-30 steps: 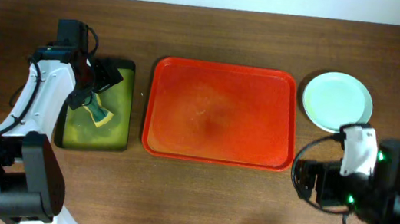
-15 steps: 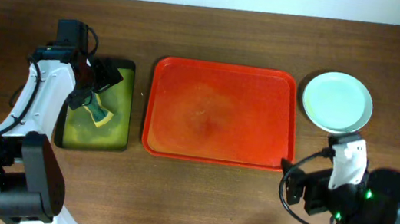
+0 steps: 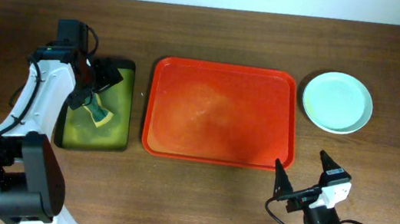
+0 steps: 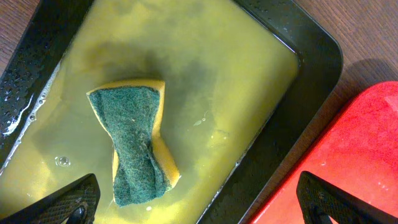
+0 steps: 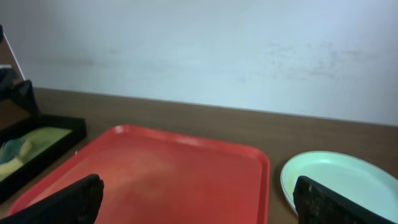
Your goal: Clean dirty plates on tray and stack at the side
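Nearest to the robot, the right gripper is above the bare table, just in front of the front right corner of the red tray. Its two fingers are wide apart and there is nothing between them. Around it the wood is free on both sides, and a strip of table runs between the tray's front rim and the table's near edge.

The red tray lies in the middle of the table with its long side across. Its floor shows only red plastic with some faint pale marks. On its left, with a narrow gap of wood between the rims, is the black tray. It holds a shallow yellow-green liquid, and in it lies a sponge, yellow with the green rough side up, narrow at its middle. The left gripper hangs over this tray with the fingers spread wide. The sponge is below them and is not touched.

On the right of the red tray, close to its far right corner but apart from it, a mint-green plate lies flat on the table. Whether other plates are under it I cannot tell.

The table is dark brown wood. Behind its far edge there is a pale plain wall.
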Controlling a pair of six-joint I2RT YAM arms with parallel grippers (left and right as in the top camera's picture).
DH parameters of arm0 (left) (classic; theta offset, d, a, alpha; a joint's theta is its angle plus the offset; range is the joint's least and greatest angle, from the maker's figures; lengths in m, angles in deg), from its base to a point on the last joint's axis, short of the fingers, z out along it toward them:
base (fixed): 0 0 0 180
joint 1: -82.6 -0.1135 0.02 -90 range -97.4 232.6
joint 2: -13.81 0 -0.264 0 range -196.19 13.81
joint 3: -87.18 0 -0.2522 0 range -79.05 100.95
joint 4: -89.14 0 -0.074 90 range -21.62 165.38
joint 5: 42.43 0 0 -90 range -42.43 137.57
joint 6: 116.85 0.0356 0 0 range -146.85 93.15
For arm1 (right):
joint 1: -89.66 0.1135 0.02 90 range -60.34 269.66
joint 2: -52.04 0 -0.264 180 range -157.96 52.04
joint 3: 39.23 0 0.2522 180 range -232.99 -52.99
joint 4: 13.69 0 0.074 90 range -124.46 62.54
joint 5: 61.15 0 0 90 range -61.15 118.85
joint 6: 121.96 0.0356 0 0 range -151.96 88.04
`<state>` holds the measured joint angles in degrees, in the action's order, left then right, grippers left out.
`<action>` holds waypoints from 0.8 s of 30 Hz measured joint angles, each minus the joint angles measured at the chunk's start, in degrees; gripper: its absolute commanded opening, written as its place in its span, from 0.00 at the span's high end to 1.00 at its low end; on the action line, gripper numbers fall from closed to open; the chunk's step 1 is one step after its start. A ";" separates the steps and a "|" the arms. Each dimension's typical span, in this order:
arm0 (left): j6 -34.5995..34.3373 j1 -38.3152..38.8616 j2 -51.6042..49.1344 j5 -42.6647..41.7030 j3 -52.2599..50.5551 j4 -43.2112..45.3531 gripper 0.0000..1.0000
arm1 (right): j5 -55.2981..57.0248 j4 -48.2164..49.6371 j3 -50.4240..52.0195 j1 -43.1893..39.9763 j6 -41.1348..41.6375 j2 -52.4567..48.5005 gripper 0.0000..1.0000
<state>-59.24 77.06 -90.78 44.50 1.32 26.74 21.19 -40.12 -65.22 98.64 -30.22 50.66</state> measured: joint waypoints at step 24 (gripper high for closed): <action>0.00 0.00 0.00 0.00 0.00 0.00 0.01 | 5.53 8.37 11.50 -5.31 0.02 0.61 0.02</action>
<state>-59.24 77.06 -90.78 44.50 1.32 26.74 26.72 -31.75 -53.73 93.32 -30.20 51.27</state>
